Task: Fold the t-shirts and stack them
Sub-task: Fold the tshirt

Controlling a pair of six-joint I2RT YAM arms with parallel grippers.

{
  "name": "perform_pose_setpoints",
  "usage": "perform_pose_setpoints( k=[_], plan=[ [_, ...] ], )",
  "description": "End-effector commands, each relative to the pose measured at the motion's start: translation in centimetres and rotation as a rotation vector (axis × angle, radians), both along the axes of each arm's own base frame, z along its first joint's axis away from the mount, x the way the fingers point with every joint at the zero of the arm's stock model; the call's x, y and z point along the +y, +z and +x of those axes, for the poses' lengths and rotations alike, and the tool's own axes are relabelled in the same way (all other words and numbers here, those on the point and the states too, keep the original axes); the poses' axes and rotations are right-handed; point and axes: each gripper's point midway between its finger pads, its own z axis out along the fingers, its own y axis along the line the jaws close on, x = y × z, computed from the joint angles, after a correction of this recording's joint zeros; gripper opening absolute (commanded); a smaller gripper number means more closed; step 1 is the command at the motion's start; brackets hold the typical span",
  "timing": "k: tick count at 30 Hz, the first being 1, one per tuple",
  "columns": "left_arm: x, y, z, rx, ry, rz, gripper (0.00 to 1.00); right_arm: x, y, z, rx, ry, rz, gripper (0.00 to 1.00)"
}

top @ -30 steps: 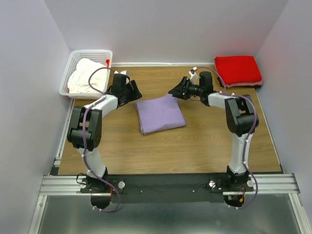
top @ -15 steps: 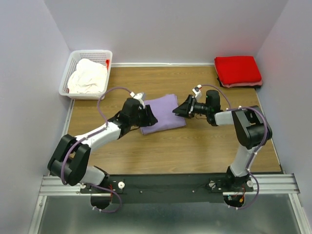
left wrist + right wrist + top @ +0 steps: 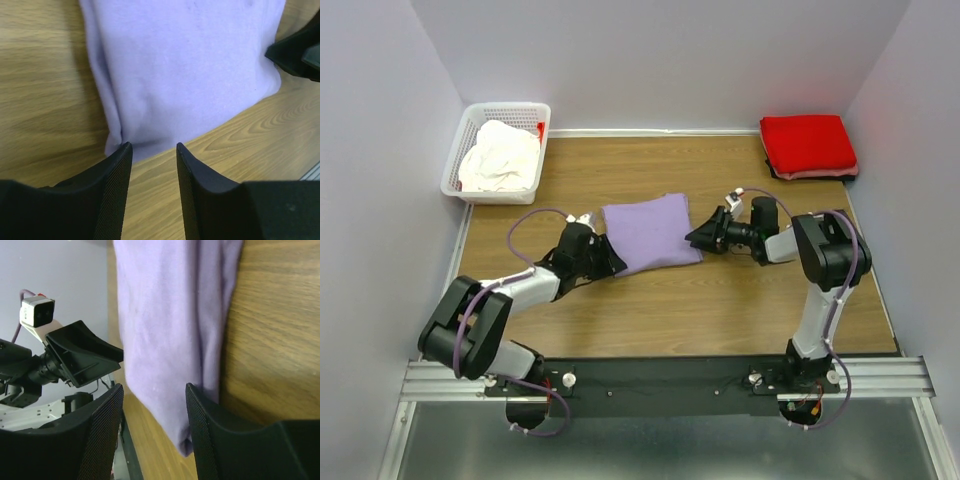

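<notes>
The lavender t-shirt (image 3: 650,233) lies folded flat at mid-table. My left gripper (image 3: 610,262) is low on the table at its front left corner, open. In the left wrist view (image 3: 154,147) the shirt's corner (image 3: 185,65) lies just ahead of the fingertips. My right gripper (image 3: 698,238) is low at the shirt's right edge, open. In the right wrist view (image 3: 154,390) the shirt's corner (image 3: 165,340) lies between the open fingers, not pinched. The red t-shirt (image 3: 808,145) lies folded at the back right. The cream-white t-shirt (image 3: 500,155) is crumpled in the basket.
The white lattice basket (image 3: 453,170) stands at the back left corner. White walls close in the table on three sides. The arms' mounting rail (image 3: 660,378) runs along the near edge. Bare wood lies in front of the lavender shirt.
Both grippers came forward and down from behind the lavender shirt to its sides. The left gripper then drew back off the shirt to its front left corner.
</notes>
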Motion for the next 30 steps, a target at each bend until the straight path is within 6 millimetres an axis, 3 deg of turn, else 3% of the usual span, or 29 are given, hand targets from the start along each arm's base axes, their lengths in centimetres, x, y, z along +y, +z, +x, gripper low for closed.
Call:
perform_pose_setpoints(
  k=[1,2,4,5,7,8,9,11,13,14,16,17,20,21,24,27,28,30],
  plan=[
    [1.8,1.7,0.4,-0.033,0.052,0.056,0.50,0.1,3.2,0.3,-0.076,-0.014,0.008,0.60],
    [1.8,4.0,1.1,-0.090,0.061,0.042,0.55,0.4,4.0,0.1,-0.089,-0.006,0.015,0.61],
    [2.6,5.8,1.7,-0.134,0.093,0.069,0.59,1.9,6.3,-0.6,-0.120,0.023,0.040,0.61],
    [2.6,8.5,2.5,-0.206,0.109,0.049,0.62,2.6,7.1,-1.0,-0.132,0.040,0.048,0.61],
    [3.8,9.7,2.7,-0.227,0.144,0.090,0.67,5.1,8.9,-2.3,-0.162,0.090,0.068,0.62],
    [4.5,11.6,3.3,-0.280,0.183,0.097,0.68,6.0,9.3,-2.8,-0.168,0.105,0.072,0.62],
    [5.4,12.1,3.4,-0.296,0.214,0.130,0.70,7.8,9.9,-3.6,-0.173,0.136,0.081,0.62],
    [6.2,14.2,3.7,-0.352,0.249,0.135,0.70,9.6,10.0,-4.5,-0.168,0.171,0.087,0.63],
    [7.0,15.0,3.7,-0.374,0.276,0.159,0.70,11.2,9.9,-4.6,-0.176,0.188,0.086,0.63],
    [7.2,15.7,3.6,-0.396,0.275,0.163,0.70,12.2,8.3,-5.0,-0.144,0.207,0.071,0.63],
    [7.4,16.0,3.4,-0.402,0.273,0.172,0.70,13.2,7.0,-4.6,-0.129,0.206,0.062,0.63],
    [7.5,16.1,3.3,-0.405,0.272,0.173,0.70,13.4,4.4,-4.6,-0.077,0.205,0.038,0.63],
    [7.4,15.6,3.0,-0.393,0.262,0.175,0.70,13.8,1.2,-4.2,-0.026,0.195,0.028,0.63],
    [7.4,15.2,2.8,-0.383,0.250,0.176,0.70,13.7,-1.3,-4.3,0.022,0.192,0.005,0.63],
    [7.2,14.7,2.5,-0.374,0.238,0.173,0.70,13.5,-3.6,-4.6,0.076,0.188,-0.014,0.63],
    [7.1,14.6,2.4,-0.375,0.225,0.176,0.71,13.4,-2.4,-4.9,0.060,0.197,-0.003,0.63],
    [7.1,14.6,2.4,-0.377,0.221,0.180,0.71,13.5,-0.4,-4.6,0.018,0.195,0.016,0.63],
    [7.0,14.5,2.4,-0.375,0.214,0.181,0.71,13.4,1.5,-4.3,-0.008,0.192,0.038,0.63]
  ],
)
